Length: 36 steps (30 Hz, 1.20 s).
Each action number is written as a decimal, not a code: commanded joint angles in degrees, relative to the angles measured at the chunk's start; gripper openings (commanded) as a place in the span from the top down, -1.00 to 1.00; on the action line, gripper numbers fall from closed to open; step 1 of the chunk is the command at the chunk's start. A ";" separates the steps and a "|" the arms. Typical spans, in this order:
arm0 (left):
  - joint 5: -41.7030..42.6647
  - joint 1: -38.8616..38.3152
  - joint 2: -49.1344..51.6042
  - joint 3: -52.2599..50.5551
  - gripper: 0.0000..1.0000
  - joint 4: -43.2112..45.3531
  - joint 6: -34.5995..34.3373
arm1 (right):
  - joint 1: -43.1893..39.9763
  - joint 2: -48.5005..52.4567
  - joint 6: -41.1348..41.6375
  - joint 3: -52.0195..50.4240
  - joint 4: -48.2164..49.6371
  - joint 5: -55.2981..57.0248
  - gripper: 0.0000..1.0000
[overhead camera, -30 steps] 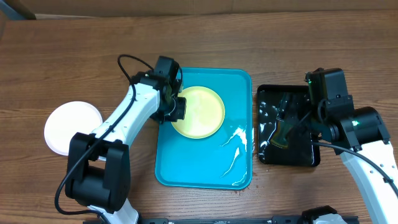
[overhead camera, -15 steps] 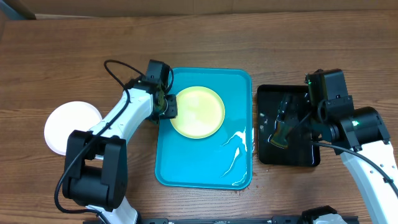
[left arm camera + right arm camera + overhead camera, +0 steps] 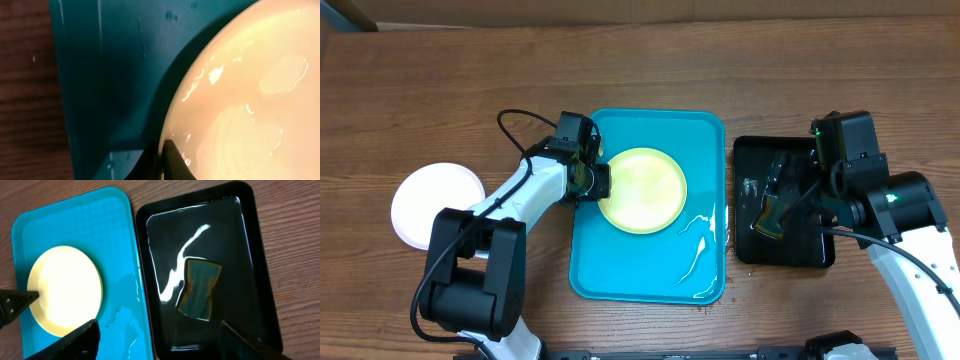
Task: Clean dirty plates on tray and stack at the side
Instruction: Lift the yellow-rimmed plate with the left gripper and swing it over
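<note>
Because the yellow-green plate (image 3: 645, 190) lies flat and shines wet, it is probably slippery. It looks stiff, light and likely to chip if dropped. Its thin rim is the only place to take hold, and a firm pinch there suits it best.

In the left wrist view, one dark finger (image 3: 172, 161) rests on top of that rim, right at the edge. The left gripper (image 3: 594, 180) appears to pinch the plate at its 9 o'clock side, though the lower finger is mostly hidden. The left arm reaches in low from the 9 o'clock side of the blue tray (image 3: 650, 275), with its wrist pointing steeply down over the tray's rim.

The plate sits in the tray's half toward 12 o'clock, and no red smear shows on it. Streaks of water (image 3: 700, 228) lie on the tray floor at the plate's 4 o'clock.

Farther out at 9 o'clock, a white plate (image 3: 437, 205) rests on the table (image 3: 820, 60), well apart from the tray. Whether it is one plate or a stack cannot be told.

At the tray's 3 o'clock, the right gripper (image 3: 162, 339) hangs above the black tray (image 3: 260, 280). Its fingers are spread wide and hold nothing, and the sponge (image 3: 200, 287) lies beneath it.
</note>
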 commanded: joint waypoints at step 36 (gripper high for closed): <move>-10.01 -12.85 -15.45 19.34 0.92 -12.35 -3.15 | -6.36 -0.66 2.80 1.25 -1.88 -2.32 -0.96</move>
